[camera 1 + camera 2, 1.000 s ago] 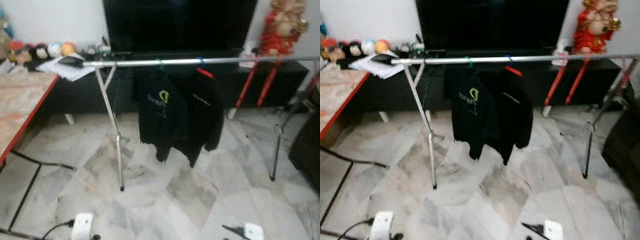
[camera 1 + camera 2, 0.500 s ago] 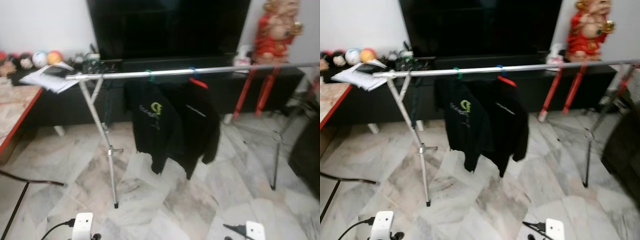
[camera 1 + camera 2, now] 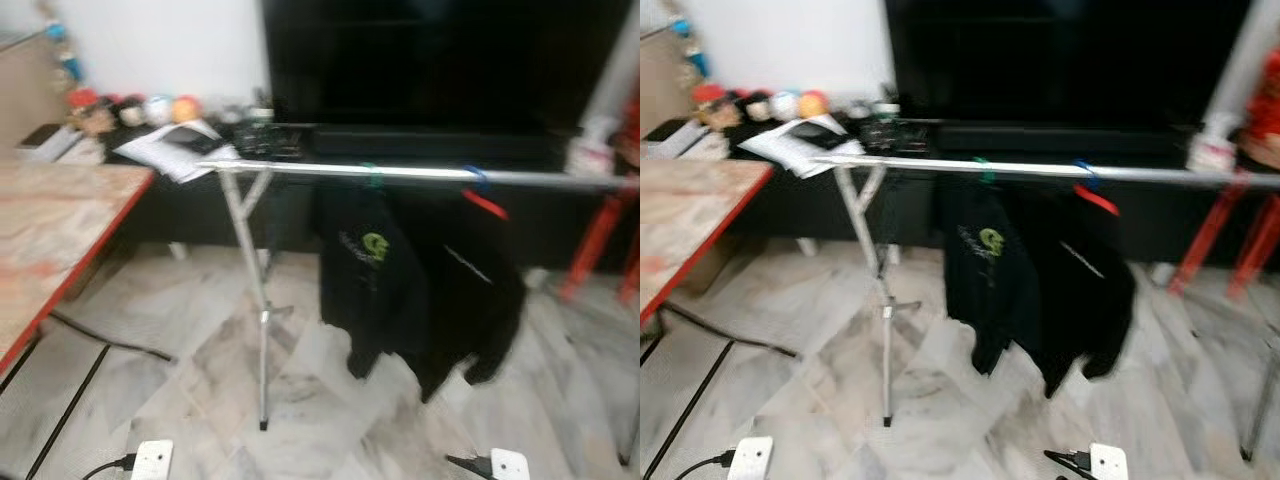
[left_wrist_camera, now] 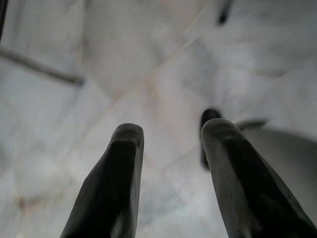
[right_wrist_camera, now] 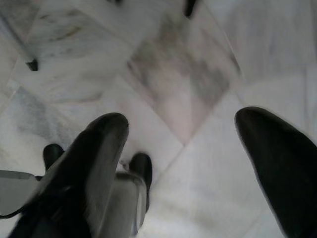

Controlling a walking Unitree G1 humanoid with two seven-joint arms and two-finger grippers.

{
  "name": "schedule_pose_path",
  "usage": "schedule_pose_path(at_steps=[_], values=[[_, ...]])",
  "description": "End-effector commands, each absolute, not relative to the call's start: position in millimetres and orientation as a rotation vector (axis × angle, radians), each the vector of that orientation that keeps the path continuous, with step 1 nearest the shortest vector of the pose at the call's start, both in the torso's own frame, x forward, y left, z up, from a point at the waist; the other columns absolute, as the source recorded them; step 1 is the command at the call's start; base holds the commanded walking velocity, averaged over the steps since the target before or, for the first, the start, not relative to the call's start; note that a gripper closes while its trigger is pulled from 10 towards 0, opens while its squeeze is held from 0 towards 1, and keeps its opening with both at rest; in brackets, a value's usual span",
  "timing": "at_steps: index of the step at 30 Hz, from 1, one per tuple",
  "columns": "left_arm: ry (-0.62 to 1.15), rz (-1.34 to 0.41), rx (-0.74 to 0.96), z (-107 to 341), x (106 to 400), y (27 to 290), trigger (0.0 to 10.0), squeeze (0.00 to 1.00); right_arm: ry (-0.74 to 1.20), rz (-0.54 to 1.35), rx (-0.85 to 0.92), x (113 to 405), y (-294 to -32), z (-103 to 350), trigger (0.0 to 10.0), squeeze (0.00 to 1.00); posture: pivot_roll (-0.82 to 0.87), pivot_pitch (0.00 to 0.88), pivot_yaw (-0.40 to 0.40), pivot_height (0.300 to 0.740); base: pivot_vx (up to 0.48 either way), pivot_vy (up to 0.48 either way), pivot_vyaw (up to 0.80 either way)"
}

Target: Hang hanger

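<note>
Swung leftward since half a second back, so more of the wooden tabletop (image 3: 60, 240) with its red edge fills the left side and the whole scene sits further right and blurred; no sign that any object itself has shifted. Beyond the tabletop, against the wall, a row of small round toys (image 3: 130, 108) and a spread of white papers (image 3: 175, 152) on a low black cabinet (image 3: 820, 205). Further right, a silver clothes rail (image 3: 420, 175) running across on a slanted metal leg (image 3: 252, 290) that ends on the pale marble floor (image 3: 200, 380). On the rail, a green hanger (image 3: 371, 178) carrying a black shirt with a green logo (image 3: 372, 275), then just beside it a blue-hooked red hanger (image 3: 478, 192) carrying a second black garment (image 3: 470, 300), both overlapping. Behind, a large dark screen (image 3: 1060, 60); at the far right edge, blurred red legs (image 3: 1230, 240) of some stand. Low down, left pincer (image 4: 168, 134) hanging over bare floor, fingers apart with nothing between them; right pincer (image 5: 181, 124) likewise over the floor, fingers spread wide and holding nothing. Both hangers up on the rail, well apart from either pincer, which point at the floor far below and nearer the robot.
</note>
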State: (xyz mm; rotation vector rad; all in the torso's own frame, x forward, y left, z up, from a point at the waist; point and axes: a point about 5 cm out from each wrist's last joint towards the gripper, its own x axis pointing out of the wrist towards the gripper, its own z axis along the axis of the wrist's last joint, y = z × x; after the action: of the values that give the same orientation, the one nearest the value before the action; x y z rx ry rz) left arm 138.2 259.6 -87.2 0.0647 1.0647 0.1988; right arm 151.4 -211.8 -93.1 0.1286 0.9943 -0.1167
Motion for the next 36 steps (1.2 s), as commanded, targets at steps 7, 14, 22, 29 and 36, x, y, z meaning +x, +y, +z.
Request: schedule_pose_path(at_steps=[7, 14, 22, 29, 36], values=[[1.032, 0.184, 0.049, -84, 149, 256, 10.0, 0.00, 0.999, -0.154, 0.152, 147, -209, -95, 10.0, 0.00, -0.07, 0.000, -0.026, 0.740, 0.310, 0.000, 0.00], [1.040, 0.169, 0.056, -85, 148, 255, 10.0, 0.00, 0.999, -0.169, 0.157, 151, -213, -94, 10.0, 0.00, -0.07, 0.000, -0.025, 0.740, 0.358, 0.000, 0.00], [1.070, 0.154, 0.063, -89, 143, 250, 10.0, 0.00, 1.015, -0.153, 0.123, 148, -217, -94, 10.0, 0.00, -0.06, 0.000, -0.035, 0.740, 0.081, 0.000, -0.26], [1.081, 0.161, 0.077, -90, 137, 253, 10.0, 0.00, 1.009, -0.145, 0.114, 146, -223, -93, 10.0, 0.00, -0.06, 0.000, -0.038, 0.740, 0.000, 0.000, 0.00], [1.071, 0.115, 0.087, -92, 144, 234, 10.0, 0.00, 1.006, -0.131, 0.115, 148, -216, -94, 10.0, 0.00, -0.06, 0.000, -0.038, 0.740, 0.000, 0.000, 0.00]])
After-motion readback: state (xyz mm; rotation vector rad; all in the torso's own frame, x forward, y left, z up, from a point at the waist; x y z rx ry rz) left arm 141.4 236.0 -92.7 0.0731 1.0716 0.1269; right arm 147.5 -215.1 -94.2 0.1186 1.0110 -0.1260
